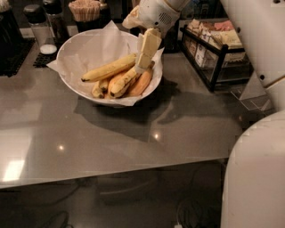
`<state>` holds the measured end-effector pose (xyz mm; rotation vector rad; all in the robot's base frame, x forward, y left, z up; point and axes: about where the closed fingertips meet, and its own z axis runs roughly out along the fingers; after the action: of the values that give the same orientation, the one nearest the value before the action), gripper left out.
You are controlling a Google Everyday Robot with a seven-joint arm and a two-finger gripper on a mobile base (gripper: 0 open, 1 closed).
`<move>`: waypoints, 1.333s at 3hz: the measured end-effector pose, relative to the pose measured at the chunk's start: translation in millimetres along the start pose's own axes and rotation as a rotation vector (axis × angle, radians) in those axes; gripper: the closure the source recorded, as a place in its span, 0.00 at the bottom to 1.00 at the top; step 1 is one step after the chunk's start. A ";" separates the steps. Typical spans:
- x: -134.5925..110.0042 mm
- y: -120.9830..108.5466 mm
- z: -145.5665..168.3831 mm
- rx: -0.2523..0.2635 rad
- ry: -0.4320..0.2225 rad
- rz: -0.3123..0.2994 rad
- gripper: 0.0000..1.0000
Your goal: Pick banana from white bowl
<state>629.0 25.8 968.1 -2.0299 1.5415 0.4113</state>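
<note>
We note banana (109, 69): longest of pile, slender, gently curved, yellow, brown-speckled, lying on top, slanting up toward right. White bowl (84, 44): wide, shallow, lined with crinkled paper, upright on bench (133, 133). Tool (141, 67) hangs over bowl's right side, at banana's right end.

A glossy grey table (133, 133), with its load set along the far side.

The white bowl (71, 44), lined with crinkled paper, sits on the table left of centre and throws a dark shadow toward the near edge. A black wire rack (213, 67) of packets stands well to its right. A black mat (13, 58), a dark-lidded shaker (40, 29) and a holder of wooden sticks (84, 11) are at the back left. The gripper (144, 60) hangs over the bowl's right half.
</note>
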 end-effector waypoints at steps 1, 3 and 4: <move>0.0 0.0 0.0 0.000 0.000 0.000 0.20; 2.7 -16.2 19.6 -0.003 -0.026 -0.005 0.12; 8.4 -26.5 32.8 -0.009 -0.031 -0.004 0.14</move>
<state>659.5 43.7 943.7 -2.0236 1.5200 0.4473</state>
